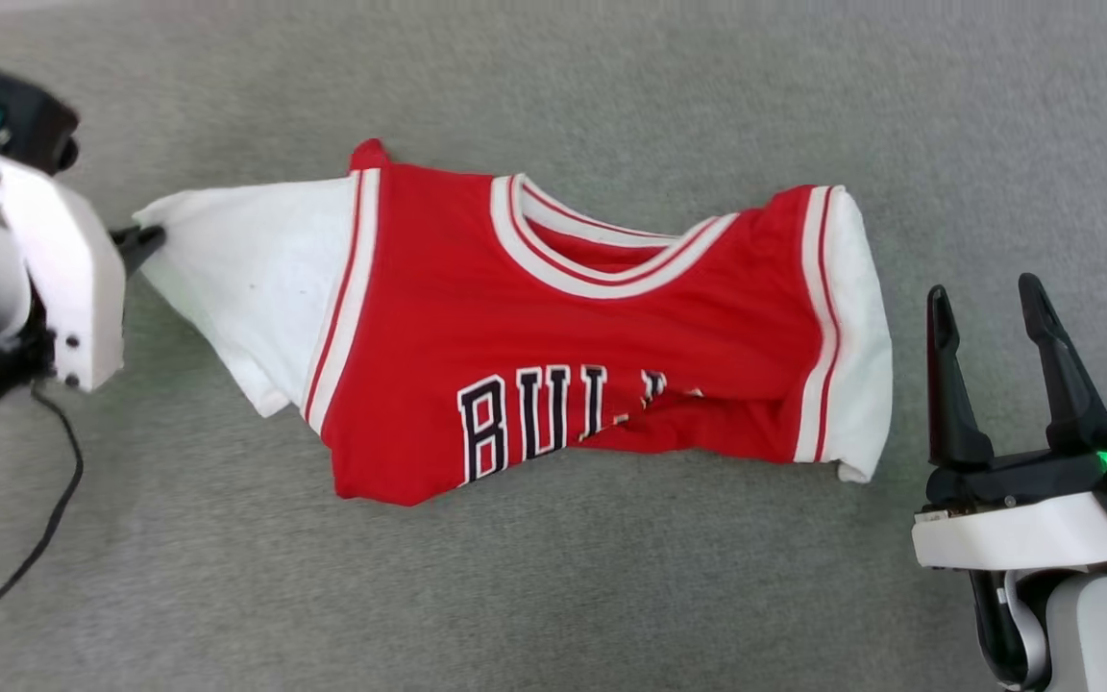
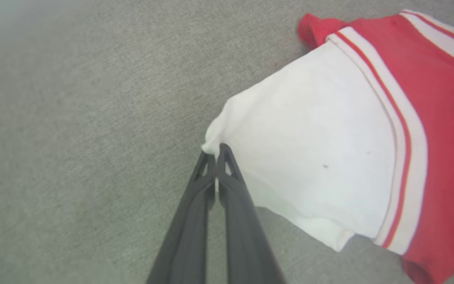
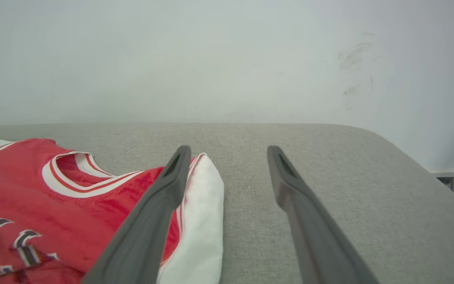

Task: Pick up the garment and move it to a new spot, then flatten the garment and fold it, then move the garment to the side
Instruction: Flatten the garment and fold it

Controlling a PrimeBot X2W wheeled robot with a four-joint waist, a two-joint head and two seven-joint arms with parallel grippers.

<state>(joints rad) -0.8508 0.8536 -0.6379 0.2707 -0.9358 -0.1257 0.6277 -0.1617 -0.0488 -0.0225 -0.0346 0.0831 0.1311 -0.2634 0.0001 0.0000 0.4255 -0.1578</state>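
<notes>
Head view: shirt (image 1: 573,336) lies mid-way across the surface (image 1: 553,596), long axis sleeve to sleeve, left-right. Its left sleeve tip (image 1: 179,226) is clamped in the left gripper (image 1: 144,239); right gripper (image 1: 991,303) spread wide, empty, just beside the right sleeve (image 1: 861,327). Hem bunched under, lettering (image 1: 525,413) half hidden, red body wrinkled.

Light is even and diffuse in all three views; I see no hard glare. Head view is sharp: the garment (image 1: 553,327) throws only a thin, soft shadow along its lower hem onto the grey worktop (image 1: 611,596). Its white sleeves are nearly blown out, with faint folds. Left wrist view is soft and hazy at the upper left corner; the left claw (image 2: 216,152) blurs toward the bottom edge. Right wrist view: the right claw (image 3: 229,149) goes soft low down, and the worktop's far edge bows.
</notes>
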